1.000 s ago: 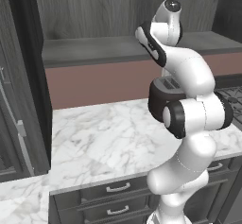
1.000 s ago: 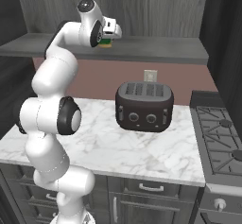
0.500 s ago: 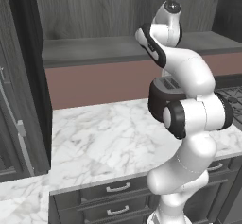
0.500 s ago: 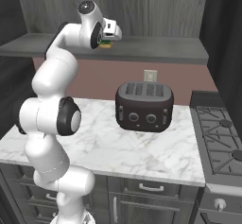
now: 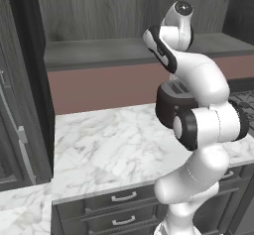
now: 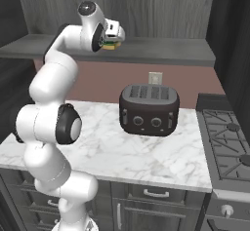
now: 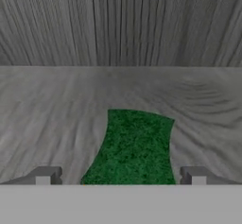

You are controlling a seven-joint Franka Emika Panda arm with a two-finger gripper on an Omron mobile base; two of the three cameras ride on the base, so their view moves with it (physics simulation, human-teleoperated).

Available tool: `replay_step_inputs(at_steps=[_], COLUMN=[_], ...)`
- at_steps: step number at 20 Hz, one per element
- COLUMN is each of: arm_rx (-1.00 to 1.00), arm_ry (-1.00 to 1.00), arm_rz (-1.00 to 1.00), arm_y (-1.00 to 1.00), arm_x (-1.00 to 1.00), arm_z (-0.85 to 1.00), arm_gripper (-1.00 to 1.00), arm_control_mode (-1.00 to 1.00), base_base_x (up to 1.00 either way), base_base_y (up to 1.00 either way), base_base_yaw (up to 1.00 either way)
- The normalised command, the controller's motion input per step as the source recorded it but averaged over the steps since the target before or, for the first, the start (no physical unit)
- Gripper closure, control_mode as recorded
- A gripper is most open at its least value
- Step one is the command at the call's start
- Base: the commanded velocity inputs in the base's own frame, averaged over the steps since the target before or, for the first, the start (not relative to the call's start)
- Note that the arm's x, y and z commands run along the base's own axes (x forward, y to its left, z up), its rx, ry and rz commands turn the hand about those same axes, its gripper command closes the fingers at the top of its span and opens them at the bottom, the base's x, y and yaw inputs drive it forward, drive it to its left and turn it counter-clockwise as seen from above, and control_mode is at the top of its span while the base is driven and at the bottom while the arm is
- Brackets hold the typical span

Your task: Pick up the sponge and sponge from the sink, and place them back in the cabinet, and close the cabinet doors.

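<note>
In the left base view the white arm (image 5: 198, 130) rises from the lower right, bends back over the marble desk (image 5: 109, 147) and reaches up to the open cabinet (image 5: 99, 11), its hand level with the grey shelf (image 5: 94, 53). A dark toaster (image 5: 171, 102) stands on the desk behind the arm.

In the right base view the arm climbs from the lower left and folds at the top, so the hand points sideways along the shelf. The pincer (image 6: 116, 39) sits just over the shelf, with the green-and-yellow sponge (image 6: 112, 45) lying under its tip; the sponge's green face is up, its yellow base down.

In the hand view the pincer (image 7: 120, 176) stands wide apart, a fingertip (image 7: 45, 176) on each side of the sponge (image 7: 134, 145) with clear gaps, gripping nothing. The sponge lies flat on the shelf (image 7: 52, 114), dark green top showing, its long axis running away from the hand toward the wood-grain back wall (image 7: 120, 22).
</note>
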Motion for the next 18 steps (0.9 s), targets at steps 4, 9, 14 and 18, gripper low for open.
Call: replay_step_inputs(at_steps=[4, 9, 14, 18], arm_rx=[0.0, 0.0, 0.0, 0.0], arm_ry=[-0.06, -0.05, -0.01, 0.01], arm_rz=[0.0, 0.0, 0.0, -0.02], arm_y=[0.0, 0.0, 0.0, 0.0], arm_x=[-0.45, -0.56, -0.89, -0.93], arm_z=[0.0, 0.0, 0.0, 0.02], arm_gripper=[-1.0, -1.0, -1.0, -1.0], arm_control_mode=[-1.0, -1.0, -1.0, -1.0], base_base_x=[0.0, 0.0, 0.0, 0.0], base_base_y=[0.0, 0.0, 0.0, 0.0], base_base_yaw=[0.0, 0.0, 0.0, 0.0])
